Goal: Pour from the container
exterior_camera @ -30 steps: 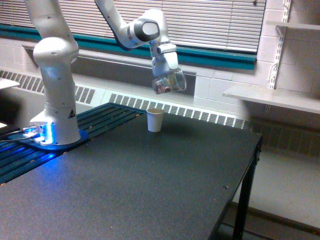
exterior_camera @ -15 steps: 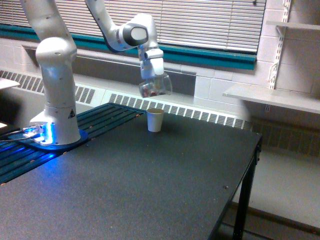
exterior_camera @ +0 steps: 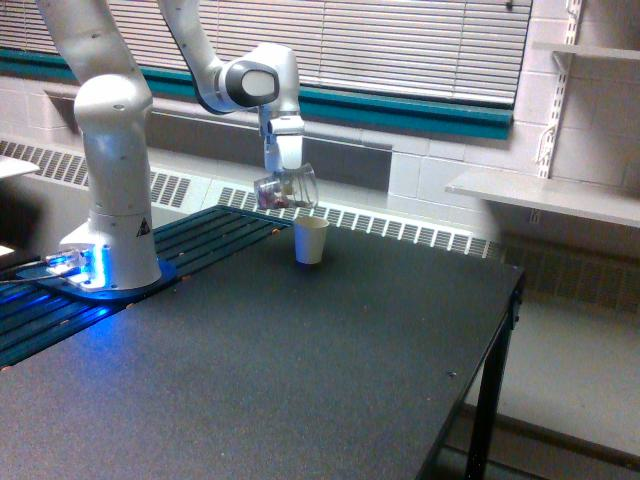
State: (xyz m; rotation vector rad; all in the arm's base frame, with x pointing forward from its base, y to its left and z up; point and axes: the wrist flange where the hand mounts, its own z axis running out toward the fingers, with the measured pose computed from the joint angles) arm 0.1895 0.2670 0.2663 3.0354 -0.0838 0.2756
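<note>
The container (exterior_camera: 283,191) is a small clear cup with reddish bits inside, held in the air by my gripper (exterior_camera: 284,176), which is shut on it. It hangs tilted, just above and slightly toward the exterior view's left of a white paper cup (exterior_camera: 310,240). That paper cup stands upright on the dark table (exterior_camera: 330,370) near its far edge. The gripper's fingers are partly hidden behind the clear cup.
The arm's white base (exterior_camera: 112,225) stands on a blue-lit mount at the exterior view's left. A radiator grille (exterior_camera: 400,228) runs along the wall behind the table. A white shelf (exterior_camera: 545,195) sticks out at the exterior view's right.
The gripper has carried the container down and toward the exterior view's left, from above and right of the paper cup to just above its left side. The paper cup has not moved.
</note>
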